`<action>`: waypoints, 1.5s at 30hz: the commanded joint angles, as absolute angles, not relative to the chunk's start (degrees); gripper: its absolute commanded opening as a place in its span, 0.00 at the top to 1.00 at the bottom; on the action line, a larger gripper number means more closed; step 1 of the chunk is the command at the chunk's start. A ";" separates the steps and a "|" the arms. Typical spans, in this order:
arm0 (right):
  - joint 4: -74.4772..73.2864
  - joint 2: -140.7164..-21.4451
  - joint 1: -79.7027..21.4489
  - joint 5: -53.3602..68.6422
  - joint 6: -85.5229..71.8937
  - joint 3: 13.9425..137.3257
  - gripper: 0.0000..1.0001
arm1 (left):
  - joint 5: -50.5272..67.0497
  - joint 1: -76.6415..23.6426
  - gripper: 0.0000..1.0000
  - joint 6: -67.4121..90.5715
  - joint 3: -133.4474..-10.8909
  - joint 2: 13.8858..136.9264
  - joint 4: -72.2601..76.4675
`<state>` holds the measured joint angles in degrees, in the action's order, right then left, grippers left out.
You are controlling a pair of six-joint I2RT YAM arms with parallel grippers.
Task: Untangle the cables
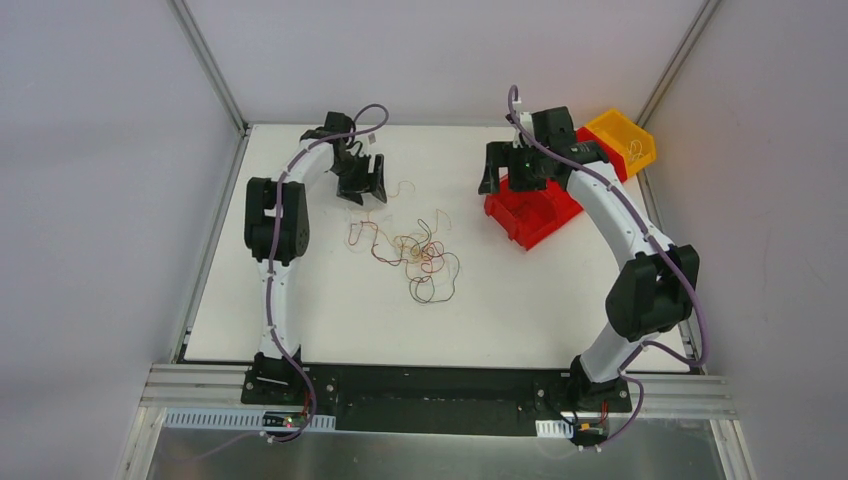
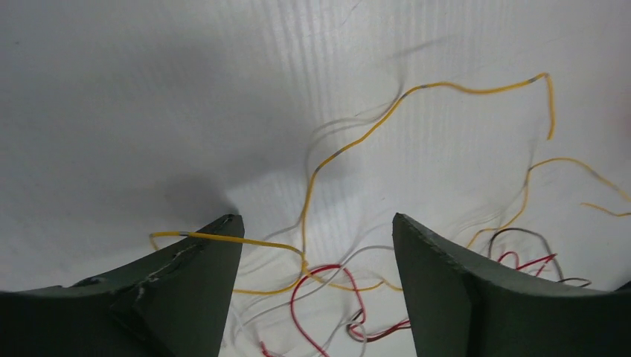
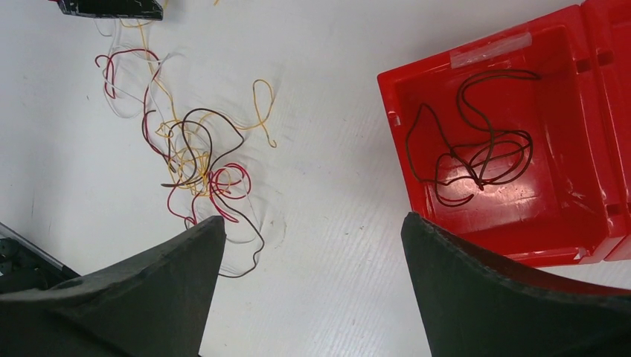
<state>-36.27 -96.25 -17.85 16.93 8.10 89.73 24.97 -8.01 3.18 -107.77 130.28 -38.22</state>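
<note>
Red bin isolates one dark cable from the tangle; your left claw and right claw stand apart, empty.

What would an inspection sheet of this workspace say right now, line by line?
Surface: white table, ribbed sheet.
Job's things: wire tangle of red, yellow, black and pale strands mid-table; one dark wire lies in the red bin; yellow bin behind it.
Clutter: nothing seen.
Grippers: left hand open, over the tangle's far edge; right hand open by the red bin, holding nothing.
Cables: purple arm cables run along both arms, apart from the tangle.
Surroundings: grey walls, metal frame posts.
</note>
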 commanded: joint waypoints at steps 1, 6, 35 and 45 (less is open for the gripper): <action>-37.21 -93.00 -17.44 17.03 7.27 89.94 0.08 | 30.41 -9.92 0.40 6.94 -111.72 133.13 -37.90; -37.80 -92.51 -17.22 17.85 8.09 90.70 0.09 | 30.95 -11.51 1.00 5.21 -113.86 129.96 -37.27; 16.18 -102.09 -36.52 26.71 -11.28 93.77 0.22 | 50.73 -14.70 1.00 30.16 -137.94 103.93 -16.57; -13.25 -79.49 -32.72 30.84 6.58 85.80 0.01 | 53.60 -15.18 1.00 29.19 -126.38 99.59 -15.83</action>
<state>-0.03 -93.14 -35.31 28.49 -3.57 83.99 49.71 -14.92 28.75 -128.88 102.72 -19.05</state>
